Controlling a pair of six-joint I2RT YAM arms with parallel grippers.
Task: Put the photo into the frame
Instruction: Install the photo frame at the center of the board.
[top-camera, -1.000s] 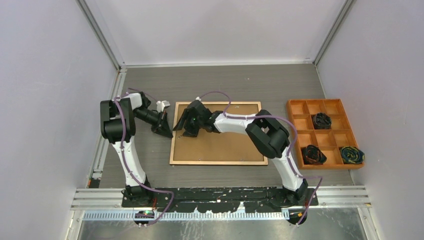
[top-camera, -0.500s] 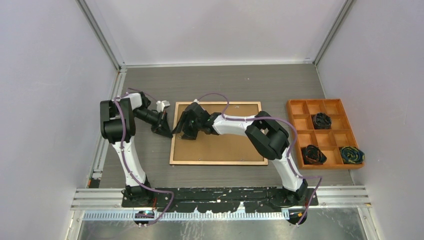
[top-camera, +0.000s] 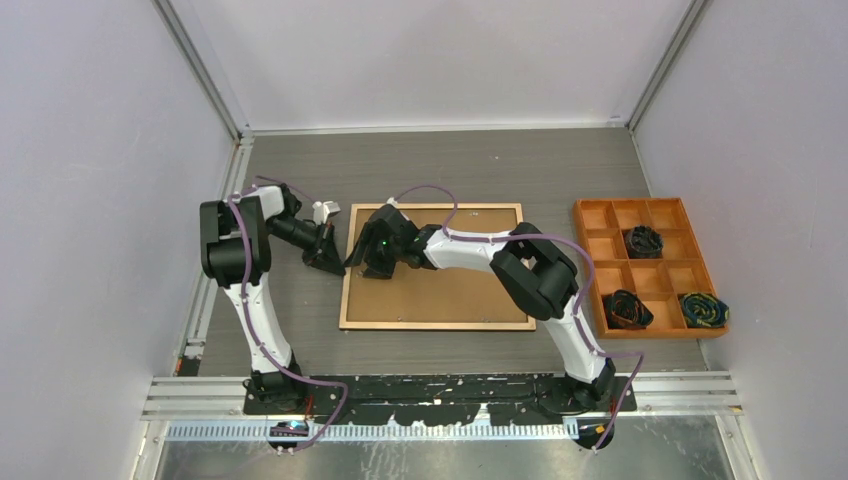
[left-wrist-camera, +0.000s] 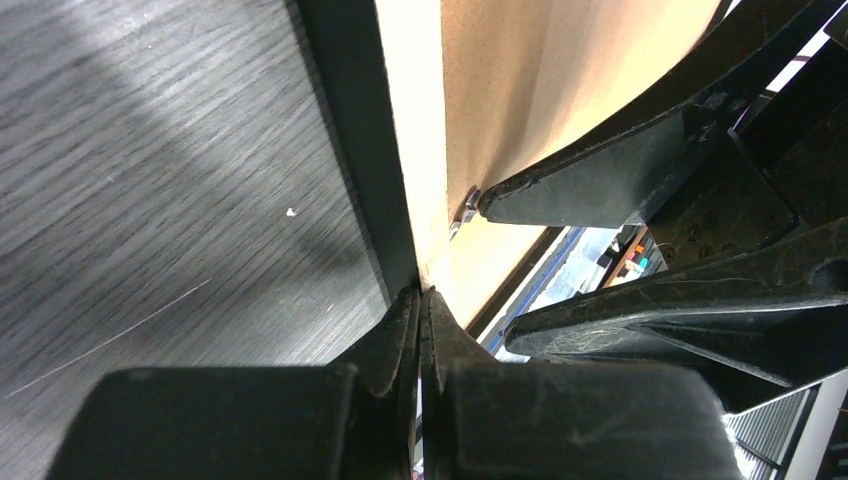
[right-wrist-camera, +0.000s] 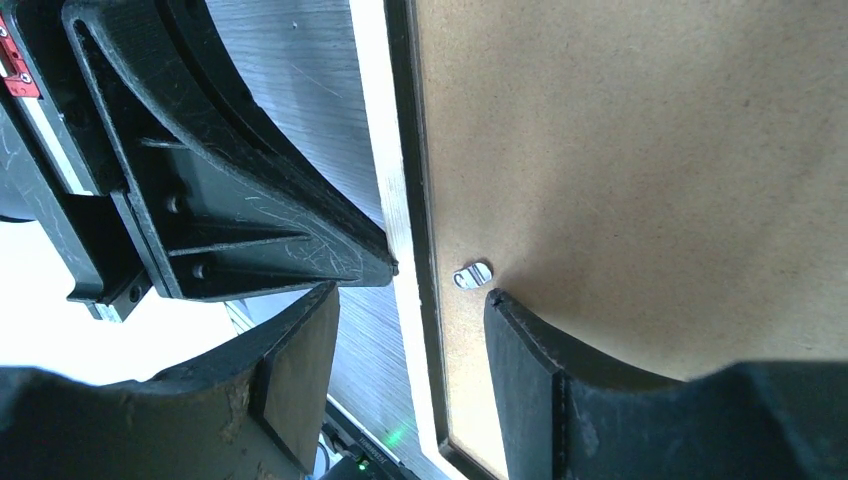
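The frame (top-camera: 440, 325) lies back up on the table, its light wood rim around a brown backing board (top-camera: 455, 290). The photo is out of view. My left gripper (top-camera: 334, 262) is shut, with its tips (left-wrist-camera: 420, 292) pressed against the outer side of the frame's left rim (left-wrist-camera: 415, 130). My right gripper (right-wrist-camera: 408, 300) is open and straddles that same rim (right-wrist-camera: 385, 150). One of its fingers (right-wrist-camera: 530, 380) rests on the board beside a small metal tab (right-wrist-camera: 473, 275); the other hangs over the table outside the frame. Nothing is held.
An orange compartment tray (top-camera: 590, 215) stands at the right with three dark bundles (top-camera: 628, 308) in it. White walls close in the left, back and right sides. The two grippers are very close together at the frame's left edge.
My right gripper has barely moved at the frame's left rim. The left arm has not moved.
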